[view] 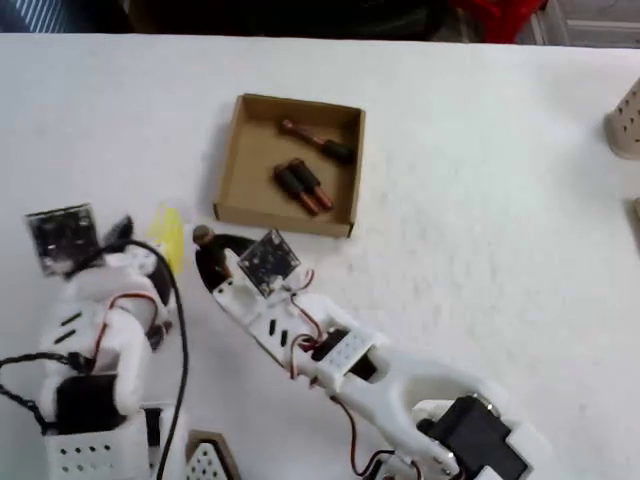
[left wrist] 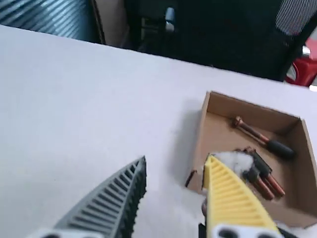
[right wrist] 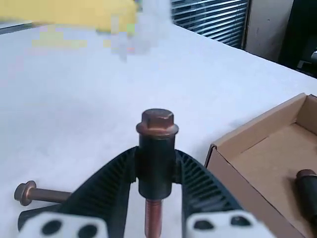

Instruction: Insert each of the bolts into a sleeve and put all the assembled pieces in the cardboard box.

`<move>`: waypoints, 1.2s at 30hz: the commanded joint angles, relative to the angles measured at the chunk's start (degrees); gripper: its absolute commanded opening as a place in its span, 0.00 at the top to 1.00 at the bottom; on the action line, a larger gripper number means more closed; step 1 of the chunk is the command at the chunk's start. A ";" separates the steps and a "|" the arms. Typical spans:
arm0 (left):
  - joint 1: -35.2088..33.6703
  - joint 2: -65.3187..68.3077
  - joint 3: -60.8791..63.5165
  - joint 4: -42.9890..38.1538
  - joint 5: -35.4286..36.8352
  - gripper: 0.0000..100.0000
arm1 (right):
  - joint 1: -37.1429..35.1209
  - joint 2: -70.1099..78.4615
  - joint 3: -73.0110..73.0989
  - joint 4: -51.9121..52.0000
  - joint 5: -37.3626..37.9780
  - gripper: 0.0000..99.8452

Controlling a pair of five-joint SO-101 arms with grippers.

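A sleeved bolt [right wrist: 155, 166] stands upright, clamped between the right fingers [right wrist: 195, 183] just beside the cardboard box [view: 250, 160], which holds three assembled pieces [view: 300, 185]. A bare bolt [right wrist: 34, 193] lies on the desk [view: 480, 180]. The left fingers [left wrist: 225, 193] gape empty nearby.

The tabletop [view: 500, 200] is white; a beige perforated object [view: 625, 125] sits at the high view's right edge, a red thing [view: 495, 15] beyond the tabletop at the top right
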 commanded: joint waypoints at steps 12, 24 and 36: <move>-11.03 0.66 -4.84 1.05 12.84 0.96 | 2.77 -2.95 -4.04 6.90 0.26 0.98; -31.16 0.66 12.31 -7.65 13.80 0.98 | 8.13 -2.95 -12.66 24.31 0.35 0.98; -31.08 28.00 4.84 -14.51 13.98 0.98 | 13.32 -2.86 -27.25 42.86 0.44 0.98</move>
